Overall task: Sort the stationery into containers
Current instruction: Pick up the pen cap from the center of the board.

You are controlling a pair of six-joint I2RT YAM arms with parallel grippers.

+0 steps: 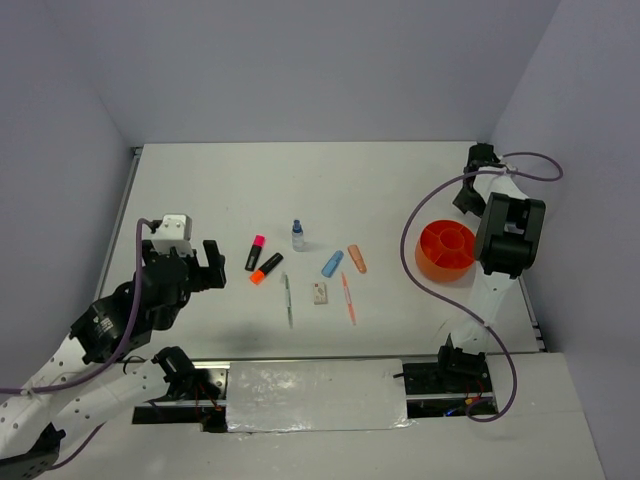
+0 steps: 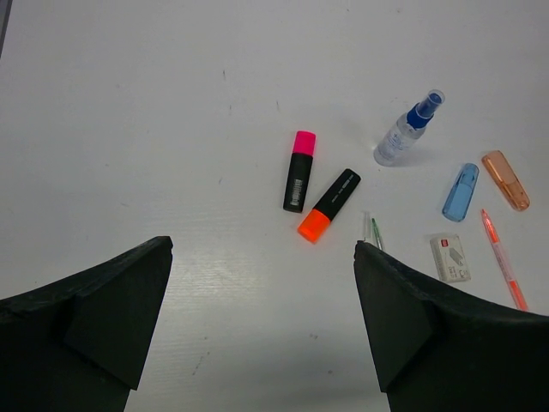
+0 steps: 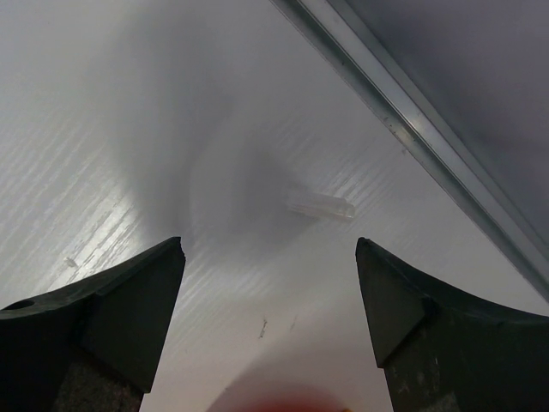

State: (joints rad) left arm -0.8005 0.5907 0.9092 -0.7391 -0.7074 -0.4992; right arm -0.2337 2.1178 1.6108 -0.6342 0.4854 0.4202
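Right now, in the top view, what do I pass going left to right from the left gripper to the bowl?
After the left gripper: pink highlighter → bottle → blue marker → peach marker → bowl. Overlapping items left out.

a white table (image 1: 400,180) fills the middle; plain pale grey-violet walls (image 1: 320,60) close it in at the back, left and right; a thin metal strip (image 1: 118,230) runs along its left edge; a glossy white panel (image 1: 315,395) lies at the near edge; the light is soft and even
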